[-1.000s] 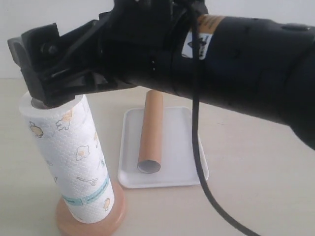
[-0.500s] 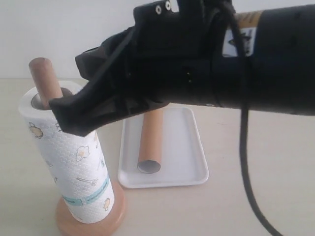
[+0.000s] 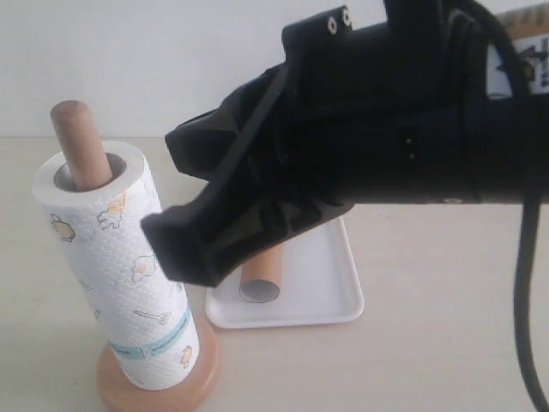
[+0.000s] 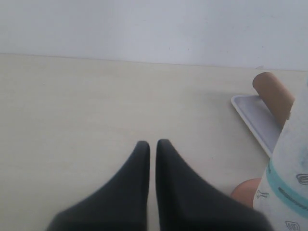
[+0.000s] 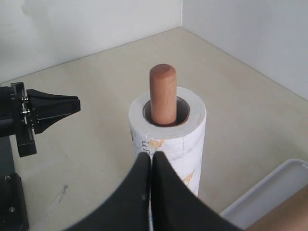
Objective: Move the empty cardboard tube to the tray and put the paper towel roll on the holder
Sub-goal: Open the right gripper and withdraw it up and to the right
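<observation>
The paper towel roll (image 3: 116, 266) stands upright on the holder (image 3: 79, 144), with the pole through its core, and the cardboard tube (image 3: 260, 287) lies in the tray (image 3: 339, 296) on the counter (image 3: 446, 352). The right tool (image 5: 150, 156), closed and empty, is near the roll's upper part, nearer than the left tool (image 4: 152, 144), which is also closed and empty. Both steps look done, so the right arm probably only needs to draw away clear of the pole.
</observation>
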You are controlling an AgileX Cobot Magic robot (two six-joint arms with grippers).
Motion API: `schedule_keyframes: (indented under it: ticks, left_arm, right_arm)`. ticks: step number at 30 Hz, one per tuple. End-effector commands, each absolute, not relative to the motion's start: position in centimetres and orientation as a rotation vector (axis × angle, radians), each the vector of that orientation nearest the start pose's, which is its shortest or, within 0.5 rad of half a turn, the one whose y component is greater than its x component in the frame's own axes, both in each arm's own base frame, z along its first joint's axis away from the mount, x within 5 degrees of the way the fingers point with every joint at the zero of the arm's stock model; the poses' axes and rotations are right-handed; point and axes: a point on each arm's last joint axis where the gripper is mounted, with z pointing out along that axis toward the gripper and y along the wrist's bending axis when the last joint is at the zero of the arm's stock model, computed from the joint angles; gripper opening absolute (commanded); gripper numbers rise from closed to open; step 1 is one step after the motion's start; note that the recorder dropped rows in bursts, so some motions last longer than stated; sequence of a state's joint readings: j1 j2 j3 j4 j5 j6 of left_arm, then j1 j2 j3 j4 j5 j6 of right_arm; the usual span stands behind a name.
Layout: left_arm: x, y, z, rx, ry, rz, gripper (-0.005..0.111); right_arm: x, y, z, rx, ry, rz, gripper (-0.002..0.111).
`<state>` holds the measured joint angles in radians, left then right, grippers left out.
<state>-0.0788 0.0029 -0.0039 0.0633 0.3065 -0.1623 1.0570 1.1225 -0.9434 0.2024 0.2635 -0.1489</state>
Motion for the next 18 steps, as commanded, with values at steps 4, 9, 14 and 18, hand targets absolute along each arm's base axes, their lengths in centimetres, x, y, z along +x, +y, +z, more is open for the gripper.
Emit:
schedule_keyframes:
  ticks: [4,9,14,18]
  left_arm:
    - [5.5,-0.3,18.7,-0.035,1.776,-0.122,0.004]
    - [5.5,-0.3,18.7,-0.035,1.776,-0.122,0.004]
    - [5.5,-0.3,18.7,-0.035,1.776,-0.122,0.004]
    - [5.5,-0.3,18.7,-0.035,1.776,-0.122,0.004]
  right_arm:
    - [11.3,21.3,35.7,-1.076,1.815,0.749,0.0]
    - [11.0,20.9,34.0,-1.165,1.898,0.679,0.0]
    - [11.2,20.7,32.4,-1.181,1.882,0.633,0.0]
    - [11.1,20.5,31.1,-1.18,1.89,0.626,0.0]
